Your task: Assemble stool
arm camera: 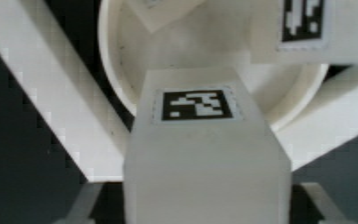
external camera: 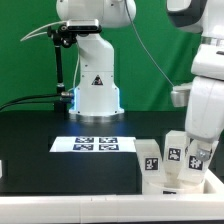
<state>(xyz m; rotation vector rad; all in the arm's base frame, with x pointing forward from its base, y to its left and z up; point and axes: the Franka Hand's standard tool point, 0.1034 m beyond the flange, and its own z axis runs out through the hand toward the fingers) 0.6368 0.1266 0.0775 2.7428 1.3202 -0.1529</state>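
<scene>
Gripper (external camera: 197, 158) sits at the exterior view's lower right, hanging from the arm's white wrist (external camera: 205, 105) low over the stool parts. Its dark fingertips (external camera: 205, 150) reach down around a tagged white leg (external camera: 196, 160), which stands upright between them. In the wrist view that leg (arm camera: 197, 150) fills the middle of the frame as a tall white block with a black-and-white tag on its face, and grey finger pads (arm camera: 91, 200) show just at either side of its near end. The jaws look closed against the leg, parted only as far as its width, though the contact itself is blurred and partly cut off by the frame edge.

Beneath and beyond the held leg, the wrist view shows the curved rim of the round seat disc (arm camera: 291, 95), with a second tagged piece (arm camera: 302, 25) farther off past it. In the exterior view, two more legs stand just beside the gripper toward the exterior view's left: one (external camera: 173, 154) close by, another (external camera: 149, 157) beyond it. All rest on the white seat (external camera: 165, 180) on the black table (external camera: 60, 165).

Farther from the gripper, toward the robot's base (external camera: 97, 95), the marker board (external camera: 94, 144) lies flat on the table.
</scene>
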